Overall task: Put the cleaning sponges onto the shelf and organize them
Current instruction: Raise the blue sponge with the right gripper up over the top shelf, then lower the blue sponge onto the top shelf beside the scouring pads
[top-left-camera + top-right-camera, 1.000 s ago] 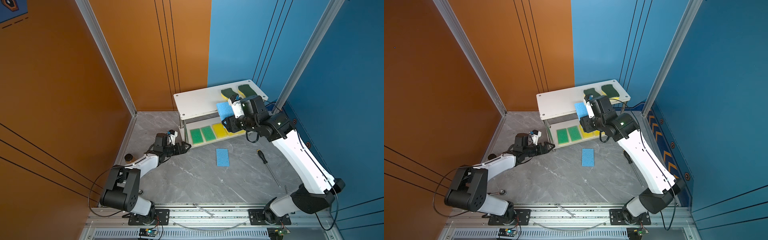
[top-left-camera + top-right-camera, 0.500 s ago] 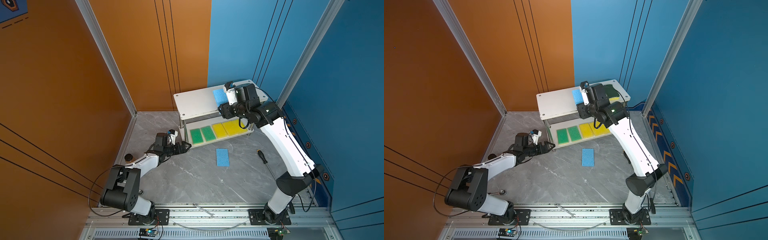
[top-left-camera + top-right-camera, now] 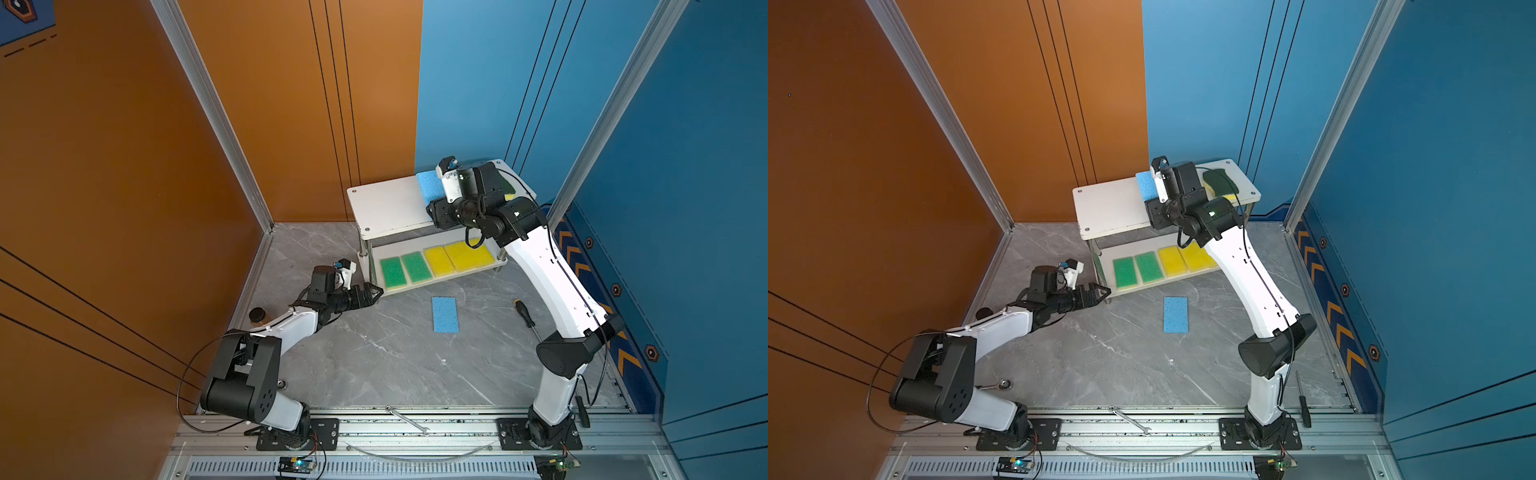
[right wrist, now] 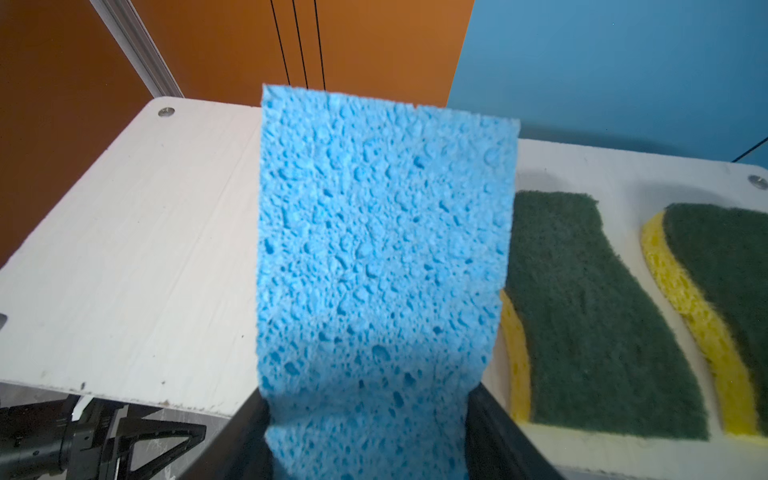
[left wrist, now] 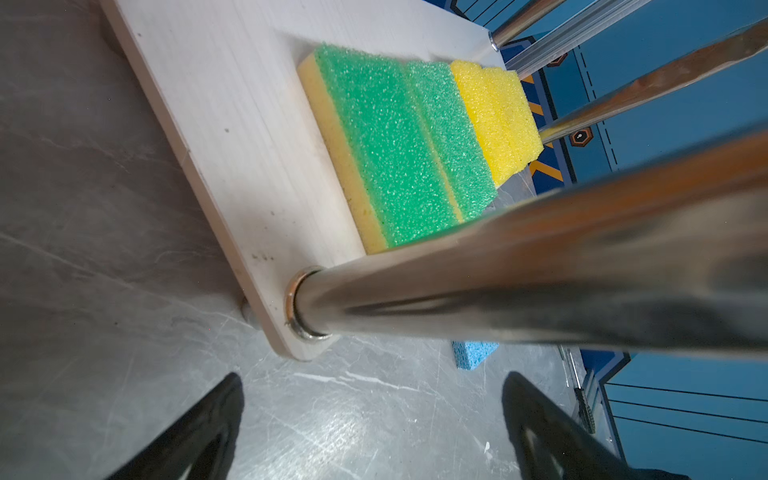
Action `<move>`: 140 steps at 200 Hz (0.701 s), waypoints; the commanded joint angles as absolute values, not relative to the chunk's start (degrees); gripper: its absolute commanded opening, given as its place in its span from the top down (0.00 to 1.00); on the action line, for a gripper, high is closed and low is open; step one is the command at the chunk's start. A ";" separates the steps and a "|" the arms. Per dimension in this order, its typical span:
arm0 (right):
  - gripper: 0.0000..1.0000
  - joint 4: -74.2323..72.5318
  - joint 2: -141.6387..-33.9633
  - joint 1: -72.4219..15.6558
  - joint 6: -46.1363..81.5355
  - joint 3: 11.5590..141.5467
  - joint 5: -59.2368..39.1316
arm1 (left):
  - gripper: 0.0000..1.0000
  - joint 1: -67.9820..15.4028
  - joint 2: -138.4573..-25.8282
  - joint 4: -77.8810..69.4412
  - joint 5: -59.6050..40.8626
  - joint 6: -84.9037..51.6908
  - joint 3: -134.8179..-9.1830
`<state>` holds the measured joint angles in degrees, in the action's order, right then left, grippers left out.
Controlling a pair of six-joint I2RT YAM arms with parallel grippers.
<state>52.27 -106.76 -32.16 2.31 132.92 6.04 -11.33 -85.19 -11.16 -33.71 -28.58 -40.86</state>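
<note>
Our right gripper (image 4: 370, 419), clamped on a light blue sponge (image 3: 428, 187), has lifted it from the front edge of the shelf (image 3: 386, 208) to above the top board, at nine o'clock of the dark-green sponges (image 3: 1221, 185). We judge release comes next. Another blue sponge (image 3: 444, 314) waits on the surface (image 3: 374, 357), at six o'clock of the shelf. Our left gripper (image 5: 372, 415) stands apart, empty.

Grey marble-patterned surface (image 3: 374, 365) is carrying a few strays. Screwdriver (image 3: 523, 313) with a black handle and yellow tip is lying on the right side, shaft pointing toward the front. Open-ended wrench (image 3: 408, 420) is resting across the aluminium front rail (image 3: 457, 432), showing in both top views. Small dark-capped jar (image 3: 257, 314) is sitting at the foot of the orange wall. Second dark tool (image 3: 1304, 402) is lying near the right front corner. Orange chevron strip (image 3: 582, 266) is running along the blue wall's base.
</note>
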 commanded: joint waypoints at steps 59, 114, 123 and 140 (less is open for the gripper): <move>0.36 50.20 -109.51 -32.01 1.49 135.30 5.53 | 0.02 -11.67 -83.76 -11.78 -33.84 -28.37 -41.18; 0.36 49.31 -110.79 -33.01 1.15 135.57 5.37 | 0.02 -11.65 -83.18 -11.73 -33.58 -28.39 -40.69; 0.36 49.30 -111.15 -33.20 1.05 135.68 5.54 | 0.03 -11.69 -82.99 -11.78 -33.41 -28.39 -40.48; 0.36 49.24 -111.75 -33.57 0.89 135.82 6.11 | 0.03 -11.68 -82.63 -11.78 -33.31 -28.46 -40.43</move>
